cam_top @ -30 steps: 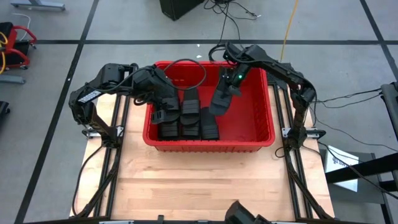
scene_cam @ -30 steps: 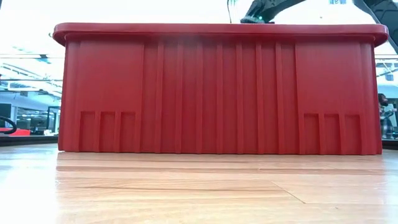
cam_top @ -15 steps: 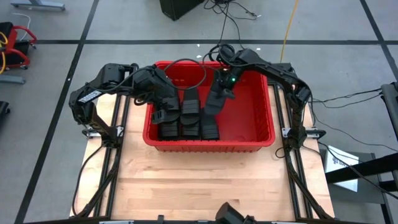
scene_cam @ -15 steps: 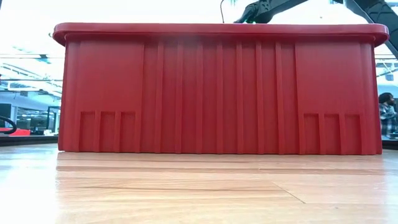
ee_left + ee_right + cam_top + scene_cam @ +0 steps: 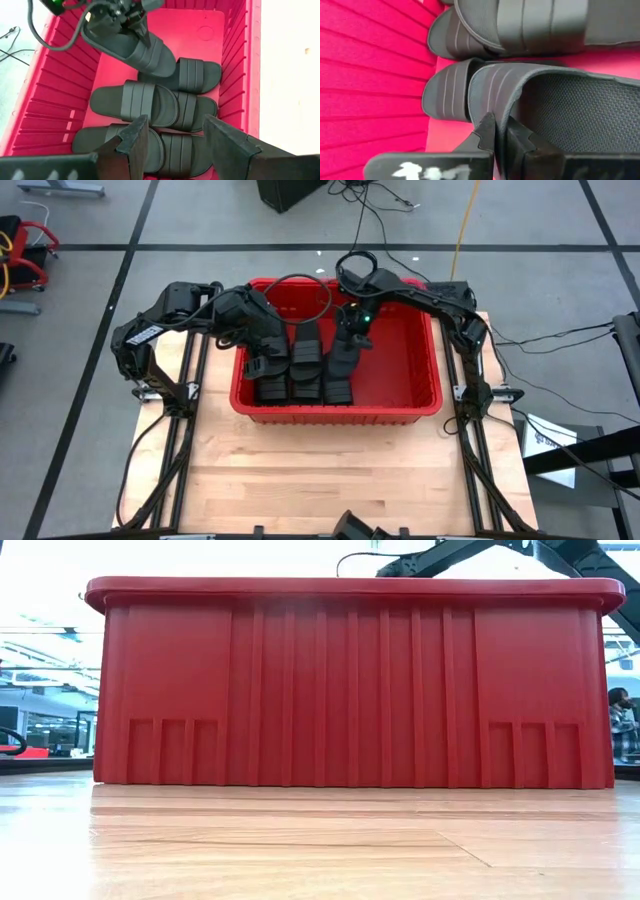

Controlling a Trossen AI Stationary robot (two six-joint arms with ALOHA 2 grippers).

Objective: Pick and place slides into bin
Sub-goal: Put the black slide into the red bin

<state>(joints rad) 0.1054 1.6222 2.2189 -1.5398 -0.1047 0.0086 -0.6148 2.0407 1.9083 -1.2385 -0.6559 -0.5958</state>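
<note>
Grey floor surrounds the counter (image 5: 330,480), where the bin (image 5: 420,395) stands. Right pincer (image 5: 352,340) is clamped on a slide (image 5: 127,42) low over the slides (image 5: 150,102) already inside. Left pincer (image 5: 172,142) hovers open, empty. Released tilted, it may land crooked atop the others.

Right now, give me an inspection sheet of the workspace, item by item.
Surface: wooden table, bare in front of the bin.
Job's things: red bin holding slides; one slide held tilted above them.
Clutter: nothing seen.
Grippers: right gripper shut on that slide's strap; left gripper open, over the bin's left side.
Cables: black loops over the bin's rim; yellow cable on floor.
Surroundings: grey floor, red cart.
</note>
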